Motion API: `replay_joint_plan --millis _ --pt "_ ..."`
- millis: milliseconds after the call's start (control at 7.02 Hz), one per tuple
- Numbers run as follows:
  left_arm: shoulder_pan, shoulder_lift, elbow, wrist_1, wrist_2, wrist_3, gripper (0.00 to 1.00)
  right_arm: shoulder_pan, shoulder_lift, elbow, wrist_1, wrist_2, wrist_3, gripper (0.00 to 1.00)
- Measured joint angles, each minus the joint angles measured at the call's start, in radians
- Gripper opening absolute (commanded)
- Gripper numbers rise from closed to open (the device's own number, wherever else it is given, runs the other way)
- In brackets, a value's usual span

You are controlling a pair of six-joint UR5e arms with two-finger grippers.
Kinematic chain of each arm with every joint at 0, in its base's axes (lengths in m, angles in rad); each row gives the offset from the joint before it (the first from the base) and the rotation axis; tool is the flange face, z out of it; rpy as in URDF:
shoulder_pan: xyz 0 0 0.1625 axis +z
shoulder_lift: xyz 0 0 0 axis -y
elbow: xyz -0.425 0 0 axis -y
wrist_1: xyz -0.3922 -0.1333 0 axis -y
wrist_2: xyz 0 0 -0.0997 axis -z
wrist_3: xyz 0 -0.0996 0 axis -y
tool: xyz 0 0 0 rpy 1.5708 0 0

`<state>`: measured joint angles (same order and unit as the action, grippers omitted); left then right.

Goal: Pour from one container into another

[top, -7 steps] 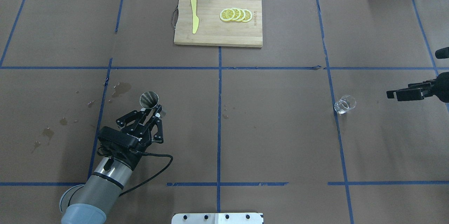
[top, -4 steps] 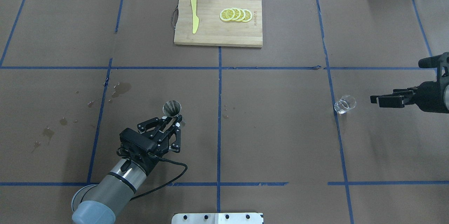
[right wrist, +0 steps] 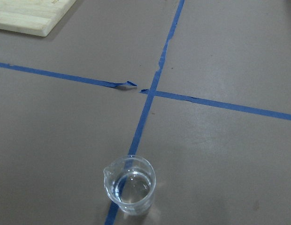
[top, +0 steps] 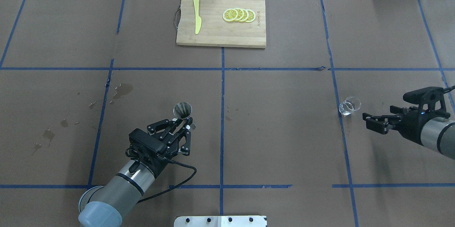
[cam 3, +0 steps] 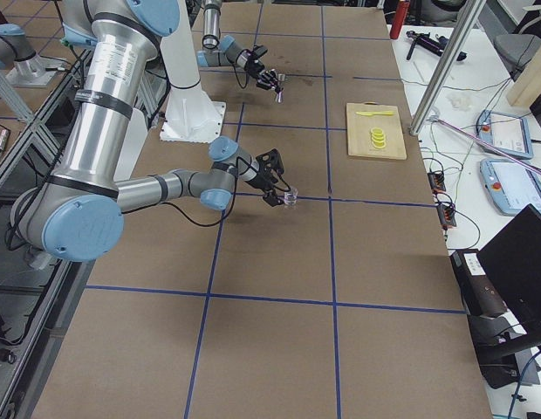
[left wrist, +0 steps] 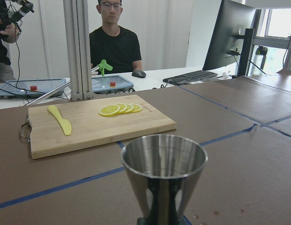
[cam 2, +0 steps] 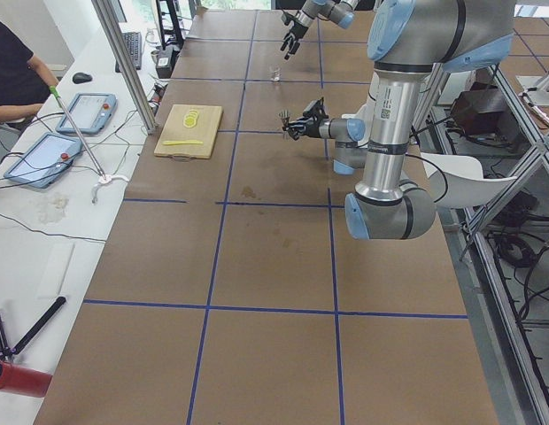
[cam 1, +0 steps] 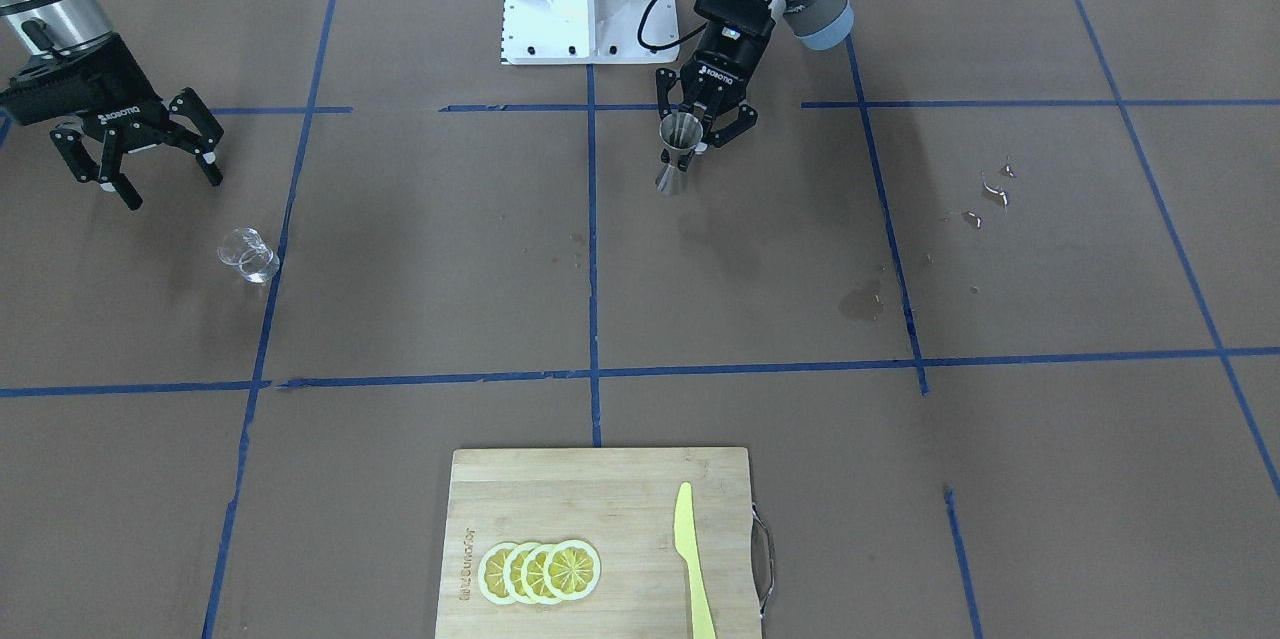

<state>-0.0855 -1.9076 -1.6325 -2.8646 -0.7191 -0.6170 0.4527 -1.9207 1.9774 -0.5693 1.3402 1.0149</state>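
The glass cup (top: 349,105) stands on a blue tape line (top: 344,141) on the tabletop (top: 284,131). My right hand (cam 1: 170,184) hangs near it, fingers spread, touching nothing. My left hand (top: 183,124) grips the steel jigger (top: 182,109) upright, well apart from the cup.

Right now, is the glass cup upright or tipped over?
Upright: the glass cup stands on its base, with its open mouth facing up.
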Motion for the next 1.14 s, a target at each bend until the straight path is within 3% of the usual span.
replay_joint_plan --millis 285,427,855,1140 --pt "0.0 -0.002 0.0 -0.002 0.001 -0.001 0.0 -0.226 -0.001 -0.005 -0.028 -0.369 0.078 1.0" --pt "0.0 -0.002 0.0 -0.002 0.001 -0.003 0.0 -0.287 0.018 -0.026 -0.04 -0.484 0.156 0.98" --pt "-0.002 -0.002 0.0 -0.007 0.001 -0.004 0.0 -0.335 0.154 -0.189 -0.042 -0.699 0.327 0.96" --pt "-0.002 -0.002 0.0 -0.011 0.001 -0.005 0.0 -0.336 0.226 -0.275 -0.041 -0.779 0.363 0.96"
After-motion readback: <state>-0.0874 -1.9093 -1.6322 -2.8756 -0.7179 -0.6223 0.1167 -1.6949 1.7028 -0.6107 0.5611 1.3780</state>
